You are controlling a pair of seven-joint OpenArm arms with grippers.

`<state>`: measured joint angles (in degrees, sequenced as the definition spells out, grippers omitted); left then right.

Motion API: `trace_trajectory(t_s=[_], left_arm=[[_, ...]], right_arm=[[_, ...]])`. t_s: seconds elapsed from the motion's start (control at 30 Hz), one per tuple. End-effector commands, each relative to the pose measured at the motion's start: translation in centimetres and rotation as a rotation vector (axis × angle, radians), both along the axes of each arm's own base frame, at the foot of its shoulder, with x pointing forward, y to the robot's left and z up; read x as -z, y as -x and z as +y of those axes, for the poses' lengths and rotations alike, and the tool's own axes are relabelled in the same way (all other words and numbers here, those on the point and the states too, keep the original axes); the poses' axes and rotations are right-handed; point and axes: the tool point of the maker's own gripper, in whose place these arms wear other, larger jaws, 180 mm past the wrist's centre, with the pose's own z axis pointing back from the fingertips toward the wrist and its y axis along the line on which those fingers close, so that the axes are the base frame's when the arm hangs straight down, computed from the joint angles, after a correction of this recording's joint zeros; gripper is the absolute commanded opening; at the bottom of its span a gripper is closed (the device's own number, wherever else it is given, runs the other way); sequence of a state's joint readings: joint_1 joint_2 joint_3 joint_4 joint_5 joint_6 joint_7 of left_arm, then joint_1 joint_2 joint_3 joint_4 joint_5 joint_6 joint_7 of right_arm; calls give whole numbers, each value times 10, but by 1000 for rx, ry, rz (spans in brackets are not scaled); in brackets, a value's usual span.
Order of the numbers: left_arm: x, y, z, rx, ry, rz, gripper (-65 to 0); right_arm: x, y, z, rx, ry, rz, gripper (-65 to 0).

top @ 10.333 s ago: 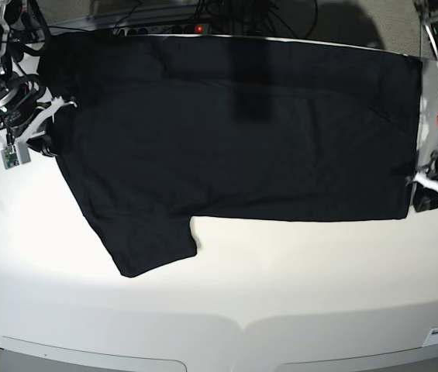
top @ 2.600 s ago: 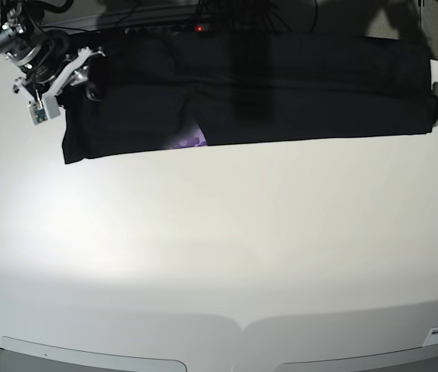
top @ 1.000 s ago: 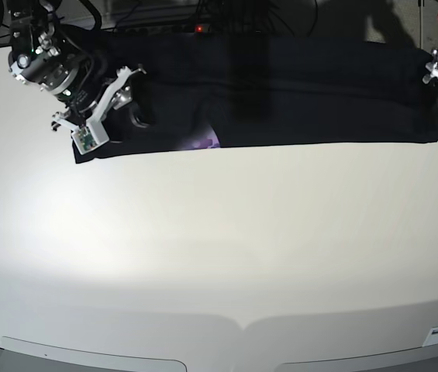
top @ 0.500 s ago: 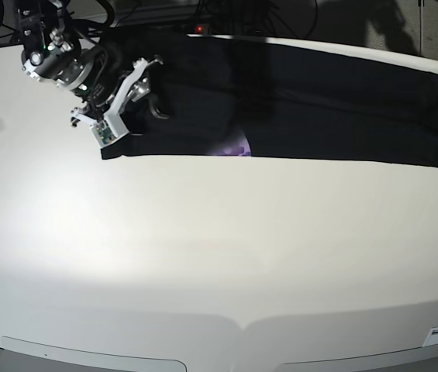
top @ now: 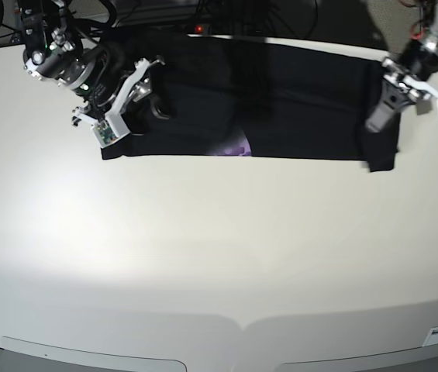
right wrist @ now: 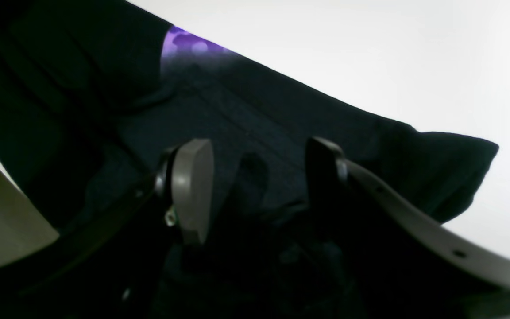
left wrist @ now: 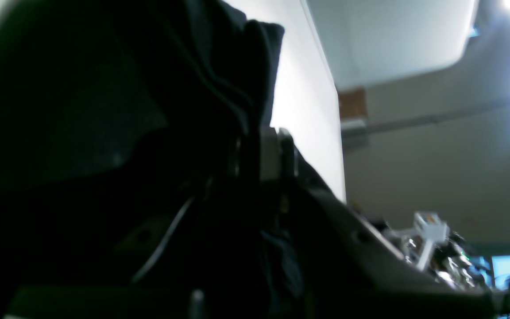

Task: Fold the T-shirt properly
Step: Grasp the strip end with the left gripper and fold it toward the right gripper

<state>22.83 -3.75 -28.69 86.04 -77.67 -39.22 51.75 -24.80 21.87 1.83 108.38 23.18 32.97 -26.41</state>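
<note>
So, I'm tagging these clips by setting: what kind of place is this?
Probably a robotics lab: a wide white table, black cables behind it, and a black cloth T-shirt laid out.

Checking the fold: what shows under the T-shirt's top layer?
A purple patch peeks out beneath the black T-shirt along its front edge. The rest of the print is covered.

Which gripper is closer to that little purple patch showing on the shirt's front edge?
Right. The right gripper hovers open over the T-shirt just beside the purple patch. The left gripper is shut on the T-shirt's far end, well away from it.
</note>
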Motion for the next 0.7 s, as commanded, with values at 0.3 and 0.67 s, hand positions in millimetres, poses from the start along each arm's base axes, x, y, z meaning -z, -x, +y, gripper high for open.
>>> trace_trajectory(t_s=[0.3, 0.67], left_arm=[[18, -10, -72, 98, -130, -29, -650], [4, 2, -141, 268, 15, -48, -397]], right_arm=[[-10, -4, 1, -4, -15, -31, -316], [-10, -4, 1, -3, -15, -32, -316]])
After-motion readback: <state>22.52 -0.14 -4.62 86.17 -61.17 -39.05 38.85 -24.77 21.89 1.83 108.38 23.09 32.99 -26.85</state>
